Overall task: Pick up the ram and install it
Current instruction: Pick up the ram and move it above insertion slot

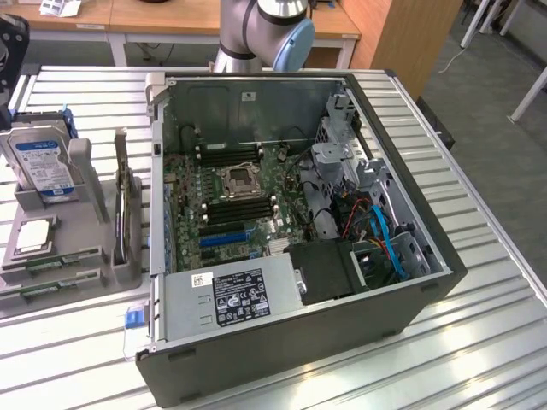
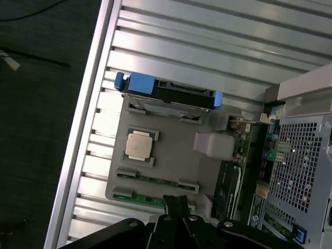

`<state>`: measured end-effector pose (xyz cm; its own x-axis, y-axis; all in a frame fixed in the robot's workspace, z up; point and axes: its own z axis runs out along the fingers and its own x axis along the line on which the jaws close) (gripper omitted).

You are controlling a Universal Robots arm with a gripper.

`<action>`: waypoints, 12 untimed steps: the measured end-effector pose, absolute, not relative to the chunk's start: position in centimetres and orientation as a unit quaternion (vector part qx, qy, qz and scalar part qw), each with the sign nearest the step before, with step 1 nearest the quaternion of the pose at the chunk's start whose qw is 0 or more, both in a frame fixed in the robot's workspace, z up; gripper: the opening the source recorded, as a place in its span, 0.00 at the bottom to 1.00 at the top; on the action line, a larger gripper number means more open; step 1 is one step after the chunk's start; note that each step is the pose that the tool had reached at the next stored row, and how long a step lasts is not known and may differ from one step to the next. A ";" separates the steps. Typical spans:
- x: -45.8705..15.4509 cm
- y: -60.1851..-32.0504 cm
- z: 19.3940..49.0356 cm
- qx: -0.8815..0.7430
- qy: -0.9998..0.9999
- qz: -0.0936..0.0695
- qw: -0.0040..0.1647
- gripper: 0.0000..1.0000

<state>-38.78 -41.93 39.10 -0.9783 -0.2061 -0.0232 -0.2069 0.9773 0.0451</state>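
Pincer [image 2: 176, 202]: black, clenched with its fingers together and nothing between them. We see it hanging over the edge of the grey holder [image 2: 174, 158], just beside the ram.

Items as we list them, from the exterior view's left to its right:

1. Hard drive [image 1: 41, 166]: silver with a blue label, standing upright at the back of the holder.
2. Processor chip [image 1: 34, 235]: square and silver, lying flat in its pocket in front of the drive.
3. Ram [image 1: 53, 286]: a thin green stick standing on its long edge in the holder's outermost groove. In the wrist view it [image 2: 137, 198] is the thing nearest the fingertips.
4. Second green stick [image 1: 60, 259]: stands parallel in the next groove, between the ram and the chip.
5. Dark card [image 1: 125, 213]: stands on edge in the holder's side towards the computer case.
6. Computer case [image 1: 282, 354]: lies on its side, open on top, on the slatted metal table [image 1: 487, 333].
7. Motherboard [image 1: 256, 201]: green, with a square socket [image 1: 239, 179] and black slots on either side of it.
8. Power supply [image 1: 231, 299]: a grey box with a black label, at the case's front edge.
9. Blue cables [image 1: 386, 235]: at the case's right end.
10. Arm [image 1: 256, 30]: stands behind the case.
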 end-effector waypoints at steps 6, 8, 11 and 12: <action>-38.8 -41.9 39.1 -0.158 0.987 0.024 0.008 0.10; -38.8 -41.9 39.1 -0.176 0.984 0.024 0.007 0.10; -38.8 -41.9 39.1 -0.203 0.979 0.024 0.007 0.10; -38.8 -41.9 39.1 -0.212 0.977 0.024 0.007 0.10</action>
